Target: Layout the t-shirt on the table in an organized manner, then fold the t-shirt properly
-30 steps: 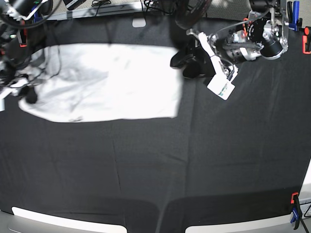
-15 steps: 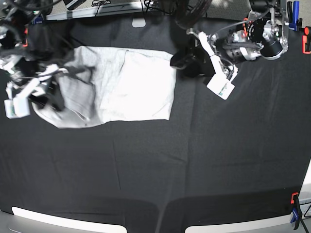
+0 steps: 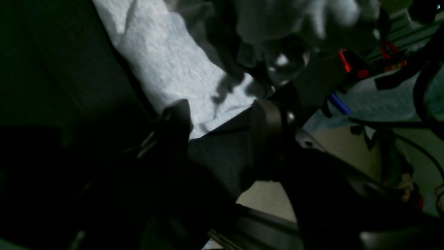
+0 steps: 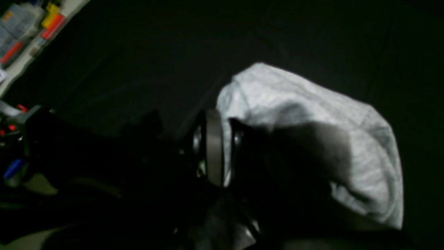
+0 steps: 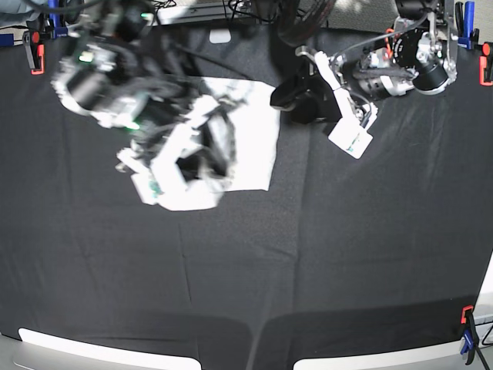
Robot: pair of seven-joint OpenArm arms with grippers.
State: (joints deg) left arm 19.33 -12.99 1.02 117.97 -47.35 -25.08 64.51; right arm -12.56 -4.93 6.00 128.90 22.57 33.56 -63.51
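The white t-shirt lies at the back middle of the black table, its left part lifted and bunched. My right gripper, blurred, hangs over that part. In the right wrist view my right gripper is shut on a fold of the t-shirt, which drapes from it above the table. My left gripper sits just right of the shirt's right edge. In the left wrist view my left gripper stands open over black cloth, with the t-shirt edge reaching its fingertips.
Red and blue clamps grip the table edges at the back left, back right and front right. Cables and a white tag lie along the back edge. Pale panels run below the front edge.
My right arm has swept from the far left toward the middle, carrying the shirt's left part up and over the rest. The flat spread has shrunk. The left arm has not moved.
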